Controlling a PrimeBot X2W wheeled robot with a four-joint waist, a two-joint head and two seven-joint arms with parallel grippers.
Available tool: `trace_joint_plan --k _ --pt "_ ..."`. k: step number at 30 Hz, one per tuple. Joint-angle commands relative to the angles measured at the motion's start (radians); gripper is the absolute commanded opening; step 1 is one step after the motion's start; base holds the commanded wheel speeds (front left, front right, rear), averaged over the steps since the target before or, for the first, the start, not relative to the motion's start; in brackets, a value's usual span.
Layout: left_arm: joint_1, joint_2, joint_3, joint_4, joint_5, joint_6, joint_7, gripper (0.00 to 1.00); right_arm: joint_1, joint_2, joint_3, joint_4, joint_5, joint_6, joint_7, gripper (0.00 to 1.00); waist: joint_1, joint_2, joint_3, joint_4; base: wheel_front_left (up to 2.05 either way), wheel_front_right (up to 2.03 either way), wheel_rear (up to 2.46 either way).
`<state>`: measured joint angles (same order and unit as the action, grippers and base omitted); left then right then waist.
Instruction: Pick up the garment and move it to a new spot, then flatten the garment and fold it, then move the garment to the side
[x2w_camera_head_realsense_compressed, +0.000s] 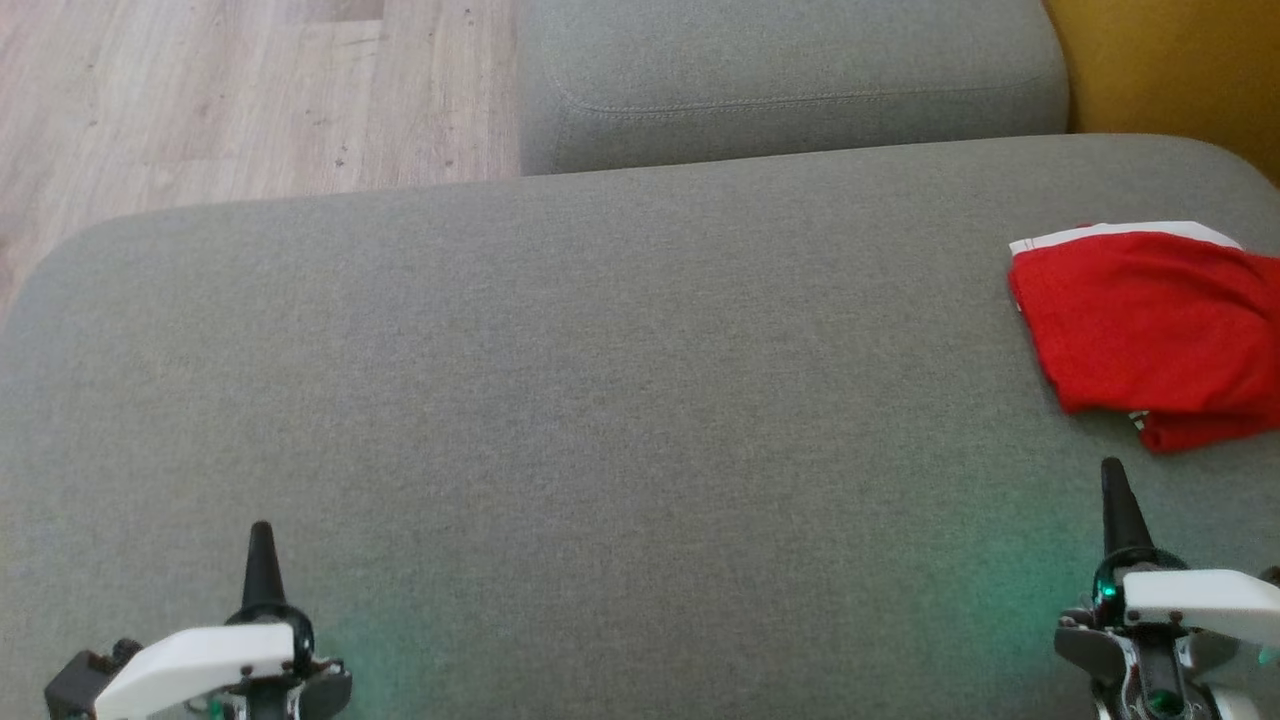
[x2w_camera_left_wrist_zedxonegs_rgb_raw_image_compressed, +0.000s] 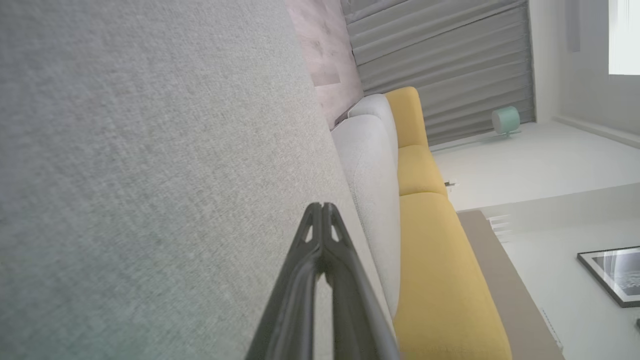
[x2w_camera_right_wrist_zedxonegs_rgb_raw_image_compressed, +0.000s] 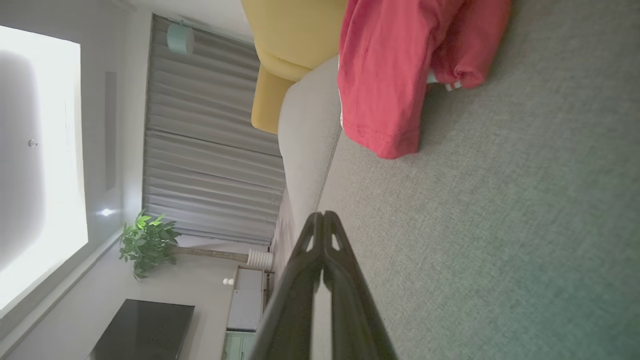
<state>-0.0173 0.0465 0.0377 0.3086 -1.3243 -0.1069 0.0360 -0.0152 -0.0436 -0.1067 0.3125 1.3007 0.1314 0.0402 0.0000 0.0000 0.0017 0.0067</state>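
The garment (x2w_camera_head_realsense_compressed: 1150, 325) lay roughly folded at the seat's (x2w_camera_head_realsense_compressed: 600, 400) right edge, so the move aside looked done. The left gripper (x2w_camera_head_realsense_compressed: 262, 545) and right gripper (x2w_camera_head_realsense_compressed: 1115, 485), pinched closed and empty, hung at the near edge; next, probably only withdrawal.
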Motion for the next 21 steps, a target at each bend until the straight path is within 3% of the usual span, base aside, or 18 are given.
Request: trace_joint_plan --k 1,21 --pt "-0.055 0.003 0.039 -0.039 -0.034 -0.011 0.012 0.00 -0.061 -0.005 0.011 -0.043 0.040 -0.001 0.009 0.00 0.0000 0.0000 0.000 0.000 0.00 0.00 0.00" --pt "-0.086 0.004 0.071 -0.060 -0.247 -0.022 0.068 0.00 -0.088 -0.006 -0.005 -0.064 0.268 -0.001 0.064 0.00 0.0000 0.0000 0.001 -0.006 0.00 0.00 0.00"
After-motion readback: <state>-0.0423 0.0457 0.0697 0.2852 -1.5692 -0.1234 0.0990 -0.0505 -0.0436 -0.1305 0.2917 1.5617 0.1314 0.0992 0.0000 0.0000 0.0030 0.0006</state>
